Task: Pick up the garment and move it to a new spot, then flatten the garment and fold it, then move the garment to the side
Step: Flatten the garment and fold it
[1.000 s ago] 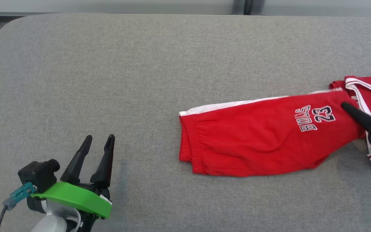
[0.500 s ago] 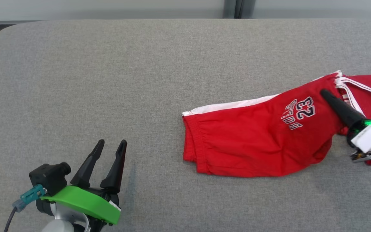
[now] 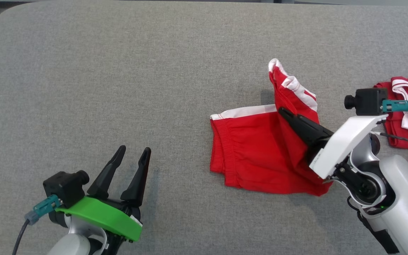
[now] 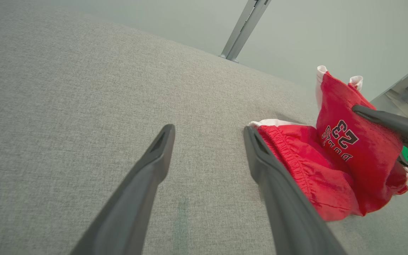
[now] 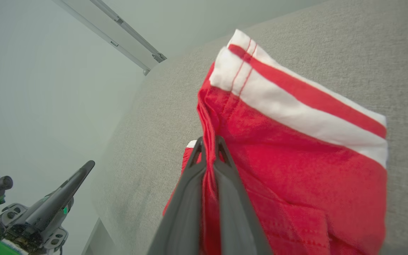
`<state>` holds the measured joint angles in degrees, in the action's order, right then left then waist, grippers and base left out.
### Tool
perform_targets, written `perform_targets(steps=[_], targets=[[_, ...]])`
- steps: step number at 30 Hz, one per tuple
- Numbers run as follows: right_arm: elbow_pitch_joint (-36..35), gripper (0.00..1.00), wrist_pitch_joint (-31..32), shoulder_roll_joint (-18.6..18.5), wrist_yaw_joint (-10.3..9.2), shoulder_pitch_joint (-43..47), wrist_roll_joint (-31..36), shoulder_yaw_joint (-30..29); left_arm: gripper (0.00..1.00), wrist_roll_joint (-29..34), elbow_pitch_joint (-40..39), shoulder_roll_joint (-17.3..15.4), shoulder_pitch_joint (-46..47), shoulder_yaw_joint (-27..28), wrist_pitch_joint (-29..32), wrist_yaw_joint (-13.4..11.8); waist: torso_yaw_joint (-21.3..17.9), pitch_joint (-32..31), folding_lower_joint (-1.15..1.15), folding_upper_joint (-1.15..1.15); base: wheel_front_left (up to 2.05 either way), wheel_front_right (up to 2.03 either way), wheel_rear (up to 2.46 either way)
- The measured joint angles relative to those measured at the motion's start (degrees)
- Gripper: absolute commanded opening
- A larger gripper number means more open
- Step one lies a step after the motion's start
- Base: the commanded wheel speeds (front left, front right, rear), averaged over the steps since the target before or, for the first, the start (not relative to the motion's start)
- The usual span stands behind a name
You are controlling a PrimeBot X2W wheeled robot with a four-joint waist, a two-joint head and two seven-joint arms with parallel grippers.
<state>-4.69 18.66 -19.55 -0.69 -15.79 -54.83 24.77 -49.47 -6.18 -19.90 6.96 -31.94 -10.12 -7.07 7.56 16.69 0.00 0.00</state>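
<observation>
A grey fabric-covered table (image 3: pixel 119 71) with a rounded corner sits before a pale wall (image 4: pixel 331 28) bearing metal rails (image 4: pixel 242 30).

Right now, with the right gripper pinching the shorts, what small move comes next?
Probably carry the right gripper toward the waistband and lower it: the pinched leg of the shorts stands raised, folded only partway over the flat half.

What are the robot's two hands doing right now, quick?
Left gripper: open, holding nothing.
Right gripper: shut on the red shorts, with one end raised.
</observation>
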Motion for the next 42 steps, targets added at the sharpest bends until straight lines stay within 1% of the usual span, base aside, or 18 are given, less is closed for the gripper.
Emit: perform_targets(steps=[1, 6, 10, 15, 20, 21, 22, 23, 24, 25, 28, 32, 34, 36, 38, 39, 40, 42], targets=[[0.4, 0.00, 0.0, 0.3, -0.51, -0.6, 0.8, 0.6, 1.00, 0.2, -0.1, 0.2, 0.3, 0.0, 0.0, 0.0, 0.2, 0.2, 0.00, 0.00, 0.00, 0.00, 0.00], [2.5, 0.00, 0.1, 3.2, -1.47, -1.8, 4.6, 6.3, 1.00, 0.4, 0.1, 0.5, 1.2, 0.1, 0.0, 0.0, 1.0, 0.9, 0.00, 0.00, 0.00, 0.00, 0.00], [4.5, 0.00, 0.1, 4.7, -2.34, -2.7, 6.7, 8.2, 1.00, 0.4, 0.3, 0.5, 1.3, 0.1, 0.0, 0.0, 1.3, 1.2, 0.00, 0.00, 0.00, 0.00, 0.00], [7.0, 0.00, 0.0, 6.5, -2.89, -4.6, 9.2, 10.3, 1.00, 0.4, 1.2, 0.5, 1.3, 0.0, 0.0, 0.1, 1.3, 1.1, 0.00, 0.00, 0.00, 0.00, 0.00], [9.4, 0.00, 0.0, 8.7, -2.90, -5.9, 10.4, 12.7, 1.00, 0.4, 2.0, 0.5, 1.4, -0.1, 0.0, 0.1, 1.0, 0.6, 0.00, 0.00, 0.00, 0.00, 0.00], [9.6, 0.16, 0.0, 9.1, -2.90, -6.0, 10.7, 13.1, 1.00, 0.4, 1.9, 0.5, 1.4, -0.1, 0.0, 0.1, 0.9, 0.5, 0.00, 0.00, 0.00, 0.00, 0.00], [9.7, 0.35, 0.0, 9.5, -2.89, -6.2, 10.7, 13.3, 1.00, 0.4, 2.0, 0.5, 1.4, -0.2, 0.0, 0.1, 0.9, 0.5, 0.00, 0.00, 0.00, 0.00, 0.00], [9.9, 0.40, -0.3, 9.8, -2.89, -6.3, 10.9, 13.5, 1.00, 0.4, 2.0, 0.5, 1.4, -0.1, 0.0, 0.1, 0.9, 0.4, 0.00, 0.00, 0.00, 0.00, 0.00], [10.1, 0.67, -0.6, 10.2, -2.86, -6.5, 11.0, 13.9, 1.00, 0.5, 2.1, 0.5, 1.4, -0.1, 0.0, 0.1, 0.8, 0.4, 0.00, 0.00, 0.00, 0.00, 0.00], [10.2, 1.00, -0.9, 10.6, -2.78, -6.7, 11.0, 14.2, 1.00, 0.5, 2.2, 0.4, 1.4, 0.1, 0.0, 0.1, 0.7, 0.3, 0.00, 0.00, 0.00, 0.00, 0.00], [9.9, 1.00, -2.4, 12.3, -2.81, -7.3, 11.0, 13.6, 1.00, 0.5, 2.3, 0.1, 1.4, 0.3, 0.0, 0.1, 0.3, 0.1, 0.00, 0.00, 0.00, 0.00, 0.00], [7.7, 1.00, -4.5, 12.6, -2.71, -7.3, 10.4, 11.5, 1.00, 0.5, 2.5, 0.1, 1.4, 0.5, 0.0, 0.1, -0.1, -0.2, 0.00, 0.00, 0.00, 0.00, 0.00], [5.6, 1.00, -5.0, 12.6, -1.74, -7.3, 8.9, 10.9, 1.00, 0.5, 2.8, -0.3, 1.4, 1.0, 0.0, 0.1, -0.4, -0.4, 0.00, 0.00, 0.00, 0.00, 0.00], [3.5, 1.00, -5.9, 12.5, -1.66, -7.3, 8.2, 9.3, 1.00, 0.5, 3.1, -0.7, 1.4, 1.5, -0.1, 0.1, -0.7, -0.7, 0.00, 0.00, 0.00, 0.00, 0.00], [2.8, 1.00, -6.1, 10.3, -1.79, -7.2, 8.5, 7.8, 1.00, 0.5, 3.1, -0.7, 1.3, 2.0, -0.1, 0.1, -1.1, -1.1, 0.00, 0.00, 0.00, 0.00, 0.00], [2.9, 1.00, -6.1, 8.7, -2.24, -6.8, 8.5, 6.4, 1.00, 0.5, 3.1, -0.7, 1.2, 2.1, -0.3, 0.1, -1.3, -1.2, 0.00, 0.00, 0.00, 0.00, 0.00], [3.4, 1.00, -6.5, 6.9, -3.05, -6.2, 8.6, 4.7, 1.00, 0.5, 2.9, -0.7, 1.2, 2.0, -0.3, 0.1, -1.5, -1.3, 0.00, 0.00, 0.00, 0.00, 0.00], [5.2, 1.00, -6.6, 2.5, -3.80, -4.2, 9.2, 1.8, 1.00, 0.8, 2.5, -0.7, 1.2, 1.9, -0.4, 0.1, -1.8, -1.5, 0.00, 0.00, 0.00, 0.00, 0.00]])
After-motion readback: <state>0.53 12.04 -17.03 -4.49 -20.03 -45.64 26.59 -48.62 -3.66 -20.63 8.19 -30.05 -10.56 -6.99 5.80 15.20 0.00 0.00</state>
